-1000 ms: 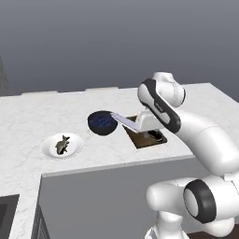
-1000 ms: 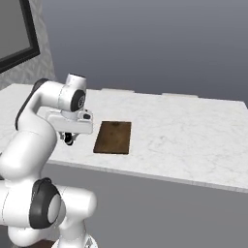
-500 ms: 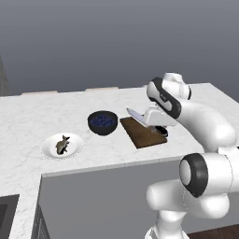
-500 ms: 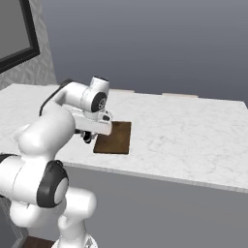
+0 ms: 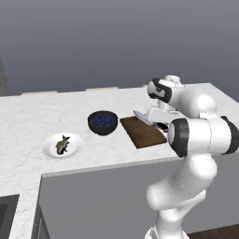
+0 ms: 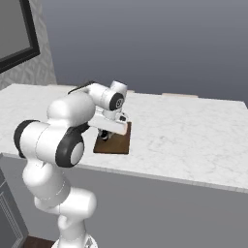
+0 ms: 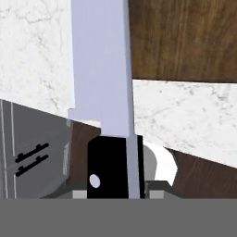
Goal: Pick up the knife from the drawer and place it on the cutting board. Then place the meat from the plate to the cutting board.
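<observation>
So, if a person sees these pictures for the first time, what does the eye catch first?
First, the gripper shut on the knife, its pale blade reaching over the dark cutting board. Left of the board stand the dark blue bowl and the white plate with the meat.

left base view: from behind and left of the arm, looking forward and down, pincer [image 5: 156,122] in mid-distance.
right base view: behind, right, same downward tilt.
hand view: very close, looking along the pincer [image 7: 118,187].
shared: tabletop [image 5: 28,116] and cutting board [image 6: 116,141] under the pincer.
</observation>
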You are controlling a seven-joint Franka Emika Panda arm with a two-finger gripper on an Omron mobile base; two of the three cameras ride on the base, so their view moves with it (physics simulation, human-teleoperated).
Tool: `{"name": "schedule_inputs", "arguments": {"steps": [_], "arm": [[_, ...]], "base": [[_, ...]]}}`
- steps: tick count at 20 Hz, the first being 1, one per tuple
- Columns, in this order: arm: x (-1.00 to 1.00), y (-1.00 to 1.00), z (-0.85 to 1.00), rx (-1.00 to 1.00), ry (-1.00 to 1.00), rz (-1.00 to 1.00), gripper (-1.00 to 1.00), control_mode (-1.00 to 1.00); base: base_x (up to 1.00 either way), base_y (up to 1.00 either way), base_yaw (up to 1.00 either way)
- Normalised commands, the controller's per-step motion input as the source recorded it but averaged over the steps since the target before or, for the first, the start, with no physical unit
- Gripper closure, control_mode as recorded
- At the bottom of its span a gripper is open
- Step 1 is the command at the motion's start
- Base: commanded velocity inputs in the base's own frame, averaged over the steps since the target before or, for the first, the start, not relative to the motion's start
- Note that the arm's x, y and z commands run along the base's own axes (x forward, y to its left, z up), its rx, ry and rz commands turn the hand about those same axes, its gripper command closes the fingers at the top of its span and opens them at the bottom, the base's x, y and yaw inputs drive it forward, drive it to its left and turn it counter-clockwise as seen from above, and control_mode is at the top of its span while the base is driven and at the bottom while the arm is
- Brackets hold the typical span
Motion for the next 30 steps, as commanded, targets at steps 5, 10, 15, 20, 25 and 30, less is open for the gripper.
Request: {"name": "schedule_inputs", "arguments": {"steps": [5,10,15,20,25,30], "arm": [[0.73,-0.13,-0.33,0.00,0.03,0.00,1.00,-1.00],[0.51,0.00,-0.39,0.00,0.00,0.00,1.00,-1.00],[0.45,0.00,-0.41,0.00,0.00,0.00,1.00,-1.00],[0.37,0.00,-0.34,0.00,0.00,0.00,1.00,-1.00],[0.21,0.00,-0.18,0.00,0.00,0.00,1.00,-1.00],[0.10,0.00,-0.30,0.00,0.00,0.00,1.00,-1.00]], "base": [[0.00,0.00,0.00],[0.00,0.00,0.00],[0.00,0.00,0.00],[0.00,0.00,0.00],[0.00,0.00,0.00],[0.00,0.00,0.00]]}}
